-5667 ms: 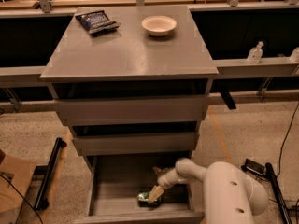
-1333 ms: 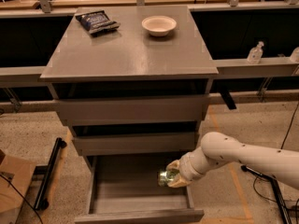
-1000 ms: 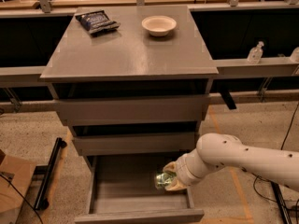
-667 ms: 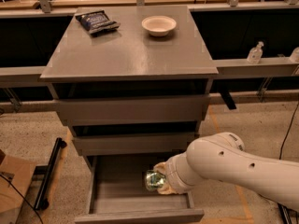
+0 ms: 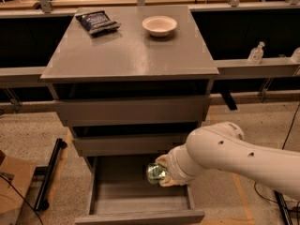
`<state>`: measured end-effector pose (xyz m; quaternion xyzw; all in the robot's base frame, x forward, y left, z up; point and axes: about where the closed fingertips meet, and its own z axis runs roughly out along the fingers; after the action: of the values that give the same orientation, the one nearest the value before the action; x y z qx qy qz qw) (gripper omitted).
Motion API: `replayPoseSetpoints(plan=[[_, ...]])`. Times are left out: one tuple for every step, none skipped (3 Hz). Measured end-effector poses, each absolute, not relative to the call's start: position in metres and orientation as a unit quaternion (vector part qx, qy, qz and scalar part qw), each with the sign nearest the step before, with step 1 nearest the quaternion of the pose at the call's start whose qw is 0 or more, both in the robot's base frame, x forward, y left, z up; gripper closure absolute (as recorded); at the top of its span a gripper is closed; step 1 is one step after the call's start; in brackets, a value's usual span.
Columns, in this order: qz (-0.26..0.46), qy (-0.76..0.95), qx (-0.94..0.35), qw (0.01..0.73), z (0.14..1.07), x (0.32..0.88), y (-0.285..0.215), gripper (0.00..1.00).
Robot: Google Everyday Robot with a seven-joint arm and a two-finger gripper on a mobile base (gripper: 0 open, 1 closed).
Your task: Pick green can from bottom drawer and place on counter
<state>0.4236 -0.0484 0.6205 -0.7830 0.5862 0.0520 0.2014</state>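
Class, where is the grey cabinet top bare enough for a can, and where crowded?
Bare: the front half of the grey counter, before the dark blue snack bag and white bowl, which crowd the back. The gripper holds the shiny green can over the bottom drawer.

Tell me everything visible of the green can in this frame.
The green can is small, shiny and metallic, greenish with a pale glint on the end facing the camera. It is tilted, roughly on its side, gripped in the tool at the tip of the white arm, cream fingers closing on it above and below. It hangs over the open bottom drawer, seemingly clear of its floor.
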Motion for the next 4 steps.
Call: replayPoseSetpoints(plan=[[0.004,0.575,-0.795,0.193,0.671,0.439,-0.058,1.00],[-0.040,0.566,-0.800,0.192,0.728,0.463,-0.083,1.00],[-0.063,0.558,-0.801,0.208,0.779,0.492,-0.109,1.00],[-0.075,0.552,-0.800,0.222,0.799,0.503,-0.108,1.00]])
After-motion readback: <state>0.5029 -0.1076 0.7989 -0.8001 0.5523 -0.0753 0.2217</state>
